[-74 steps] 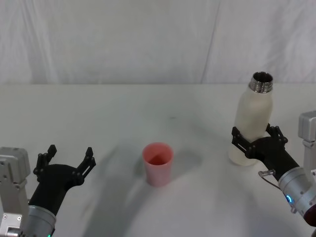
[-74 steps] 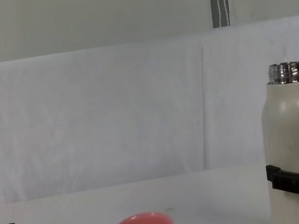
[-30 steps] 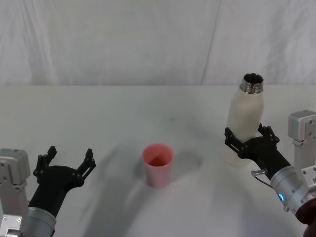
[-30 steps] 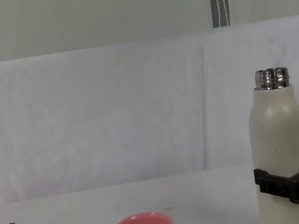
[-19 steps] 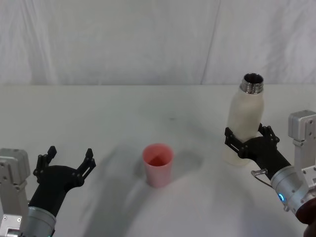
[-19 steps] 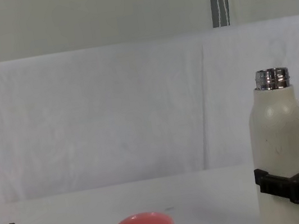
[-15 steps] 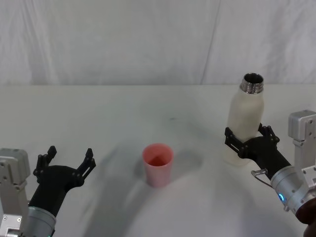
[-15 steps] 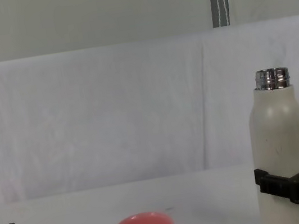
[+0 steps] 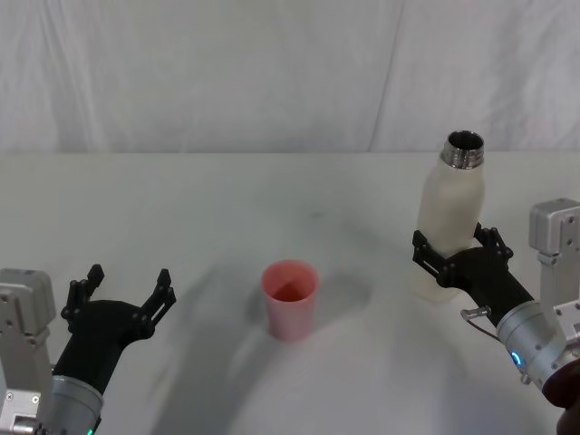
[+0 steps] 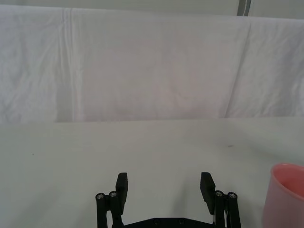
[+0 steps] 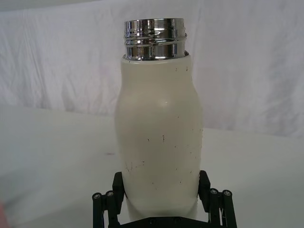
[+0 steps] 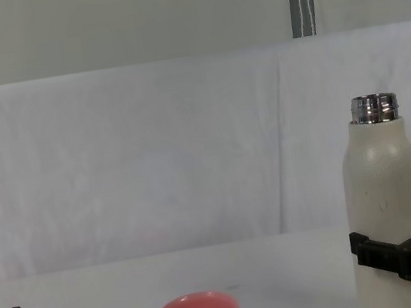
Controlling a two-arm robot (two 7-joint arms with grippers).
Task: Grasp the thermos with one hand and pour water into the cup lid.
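White cloth hangs behind my white bench point(image 9: 181, 208). My right gripper point(image 9: 456, 260) has its fingers clasped around the tall cream-white steel-necked thermos point(image 9: 449, 217), upright near the right edge. Mid-bench stands the small salmon-pink cup lid point(image 9: 290, 299). My left gripper point(image 9: 122, 294) idles near the front left corner, fingers spread.

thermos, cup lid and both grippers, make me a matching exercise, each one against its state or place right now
Column one:
1. thermos
2. cup lid
3. left gripper
4. right gripper

Column two:
A. open, holding nothing, low on the robot's left
B. pink, standing mouth up near the table's middle
C. shut around the cream body
D. upright, steel neck uncapped

Pairs: 1-D, 2-B, 3-A, 4-C
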